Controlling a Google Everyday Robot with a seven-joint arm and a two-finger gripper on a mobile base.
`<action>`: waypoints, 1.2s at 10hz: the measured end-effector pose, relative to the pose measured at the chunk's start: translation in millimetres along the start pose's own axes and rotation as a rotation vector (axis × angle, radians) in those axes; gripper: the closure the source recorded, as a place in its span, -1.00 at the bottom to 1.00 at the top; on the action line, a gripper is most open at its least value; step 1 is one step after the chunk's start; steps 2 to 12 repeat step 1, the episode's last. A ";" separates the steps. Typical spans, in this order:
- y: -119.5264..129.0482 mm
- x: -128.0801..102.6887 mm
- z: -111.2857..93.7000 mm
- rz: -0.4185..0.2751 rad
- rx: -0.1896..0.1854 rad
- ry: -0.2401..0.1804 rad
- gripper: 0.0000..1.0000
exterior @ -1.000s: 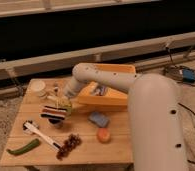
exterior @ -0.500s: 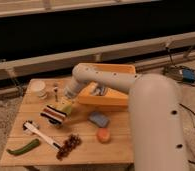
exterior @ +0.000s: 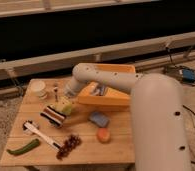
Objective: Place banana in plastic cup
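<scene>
My gripper [exterior: 62, 103] hangs at the end of the arm over the left-middle of the wooden table [exterior: 116, 150]. The translucent yellow-green shape beside it is part of the gripper. A small pale-yellow shape shows at the gripper's tip. I cannot tell whether it is something held or whether it touches the yellow-green shape. The dark striped object [exterior: 53, 115] is also part of the gripper.
A big yellow bin [exterior: 109, 93] sits right of the gripper under the arm. A squat white cup [exterior: 39, 89] stands at the back left. In front lie a blue sponge [exterior: 98, 119], an orange fruit [exterior: 103, 135], dark grapes [exterior: 67, 145], a white tool [exterior: 39, 132] and a green vegetable [exterior: 23, 147].
The gripper has barely moved. Nothing else on the table has moved.
</scene>
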 end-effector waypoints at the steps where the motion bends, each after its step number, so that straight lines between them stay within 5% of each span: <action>1: -0.4 0.5 -0.4 0.001 0.001 0.000 -0.60; 12: -0.4 0.5 -0.4 0.001 0.001 0.000 -0.60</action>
